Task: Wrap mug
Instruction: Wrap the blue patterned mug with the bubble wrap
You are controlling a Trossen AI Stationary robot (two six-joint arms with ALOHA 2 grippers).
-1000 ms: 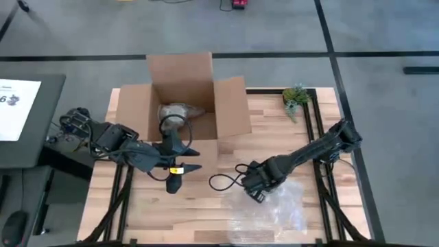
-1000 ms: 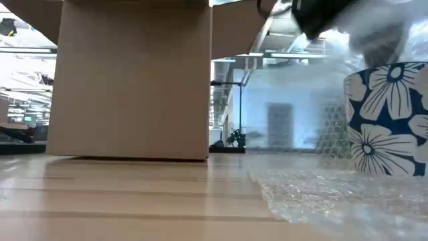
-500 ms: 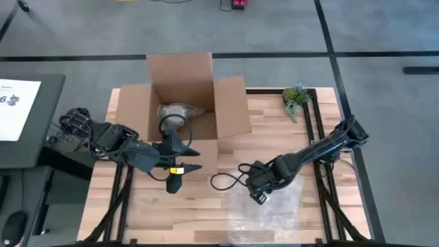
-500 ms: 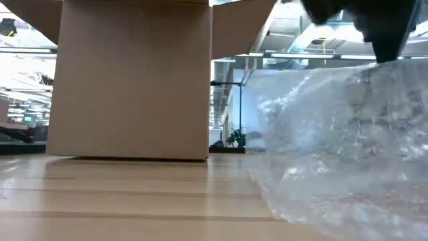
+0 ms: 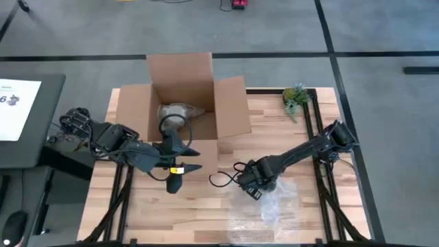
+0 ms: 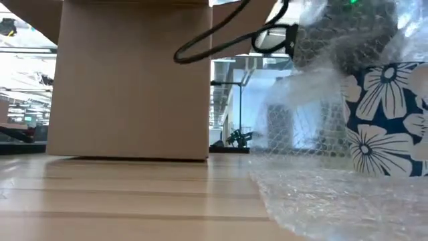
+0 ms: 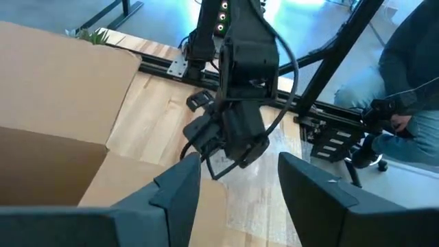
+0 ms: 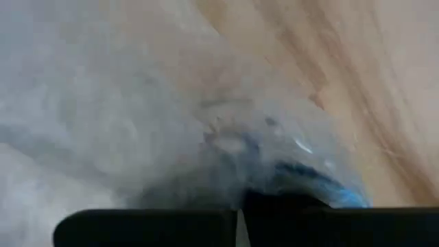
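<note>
My right gripper sat closed on bubble wrap, mug directly beneath; left gripper open wide, farther off.

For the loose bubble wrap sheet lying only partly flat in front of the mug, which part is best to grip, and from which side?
Probably its free edge, from above. The bubble wrap lies only partly flat on the table, so only a lifted edge offers something to pinch. The floral mug stands upright on it, so pulling that edge up and over toward the mug seems sensible. The right gripper is already there.

Flowered mug on bubble wrap — cardboard box beside.
</note>
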